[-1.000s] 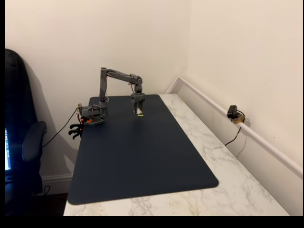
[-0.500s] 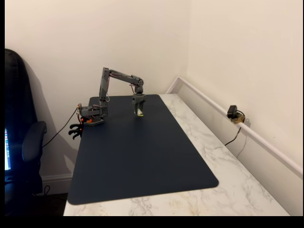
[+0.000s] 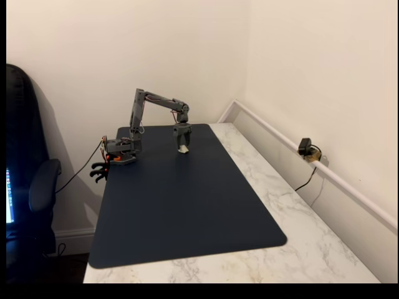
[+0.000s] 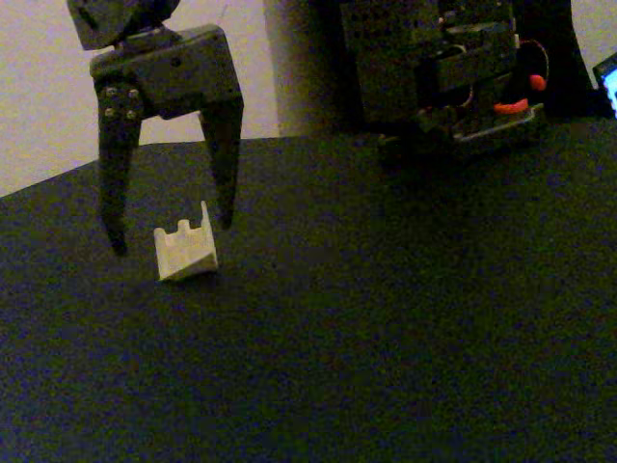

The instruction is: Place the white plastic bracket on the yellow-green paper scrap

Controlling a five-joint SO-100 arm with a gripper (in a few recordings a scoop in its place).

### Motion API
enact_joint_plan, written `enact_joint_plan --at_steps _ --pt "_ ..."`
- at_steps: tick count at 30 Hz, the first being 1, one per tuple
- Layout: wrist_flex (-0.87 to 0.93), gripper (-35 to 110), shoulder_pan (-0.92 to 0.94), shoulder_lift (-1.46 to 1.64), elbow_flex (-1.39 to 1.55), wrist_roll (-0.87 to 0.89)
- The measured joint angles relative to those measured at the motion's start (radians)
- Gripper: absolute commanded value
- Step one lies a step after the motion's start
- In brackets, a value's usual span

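The white plastic bracket (image 4: 186, 253) rests on the dark mat (image 4: 386, 328), a small off-white wedge with notches along its top edge. My gripper (image 4: 174, 237) hangs just above and around it, open, with one finger on each side and neither touching it. From farther off, the bracket (image 3: 183, 149) is a pale speck under the gripper (image 3: 182, 143) near the mat's far edge. The yellow-green paper scrap is hidden.
The arm's base (image 3: 120, 152) is clamped at the mat's far left corner, also seen in a fixed view as the base (image 4: 453, 68) behind the mat. A marble tabletop (image 3: 293, 205) extends to the right. A small camera (image 3: 305, 148) sits by the wall rail, and a dark chair (image 3: 28, 187) stands on the left.
The gripper has opened. The bracket now lies free beneath it, and the yellow-green speck seen earlier at its tip no longer shows.
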Motion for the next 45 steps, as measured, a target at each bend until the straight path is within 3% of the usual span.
enact_joint_plan --at_steps 2,6,8,14,27,36,45 --pt "0.006 36 -0.002 0.008 0.0 0.003" --pt "0.049 18 -0.043 0.086 0.0 0.008" --pt "0.08 0 -0.067 0.146 0.0 0.02" --pt "0.166 0 -0.164 0.351 0.023 0.071" --pt "0.087 0 -0.339 0.784 0.301 0.08" --pt "-0.199 0 -0.359 1.232 0.712 -0.146" --pt "-0.339 0 -0.38 1.312 0.856 -0.474"
